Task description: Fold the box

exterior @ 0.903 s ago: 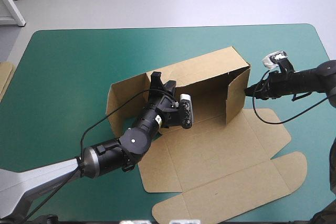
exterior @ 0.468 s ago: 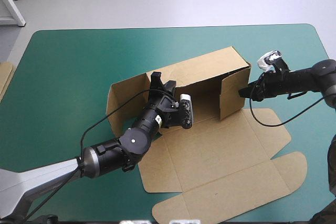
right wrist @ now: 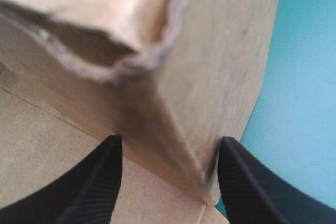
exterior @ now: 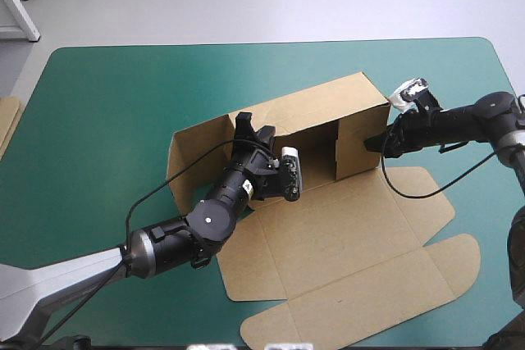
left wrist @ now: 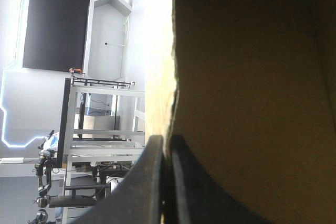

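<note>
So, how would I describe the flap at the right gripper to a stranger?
On the teal-green table lies the brown box, its far long wall raised. At that wall's right end one short flap stands upright, folded inward; the corner where it meets the long wall sits between the right gripper's open jaws.

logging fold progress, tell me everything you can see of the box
The box is a cut sheet of plain brown board, half formed on the teal-green cover. Its long rear wall stands upright, with the left gripper shut on its top edge. The right end flap is turned inward, its edge between the fingers of the open right gripper. The left end flap angles outward. The base, lid and tuck flaps lie flat toward the near edge.
</note>
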